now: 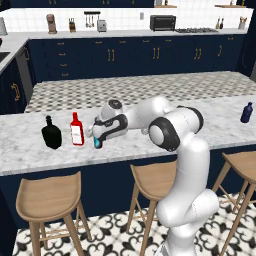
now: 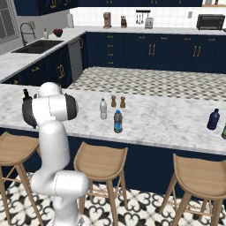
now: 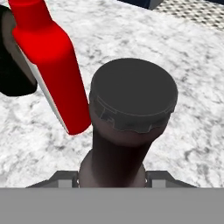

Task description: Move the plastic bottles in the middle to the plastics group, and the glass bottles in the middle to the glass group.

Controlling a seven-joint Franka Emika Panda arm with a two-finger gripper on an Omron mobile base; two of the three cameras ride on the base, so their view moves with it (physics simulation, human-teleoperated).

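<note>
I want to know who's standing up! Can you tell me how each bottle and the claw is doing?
claw: shut on dark glass bottle
dark glass bottle: capped, gripped beside red bottle
red bottle: upright
black round bottle: upright
clear water bottle: upright
blue-label bottle: upright
navy bottle: upright

Marble counter (image 1: 150, 135) w/ bottles, shakers (image 2: 118, 102)

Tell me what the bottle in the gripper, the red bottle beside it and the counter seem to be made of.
Held bottle: likely dark glass, smooth brown-black neck, crimped dark cap that looks metal.
Red bottle: looks like glossy glass, though the even red coat could pass for plastic.
Counter: polished marble look, white with grey veining.
</note>
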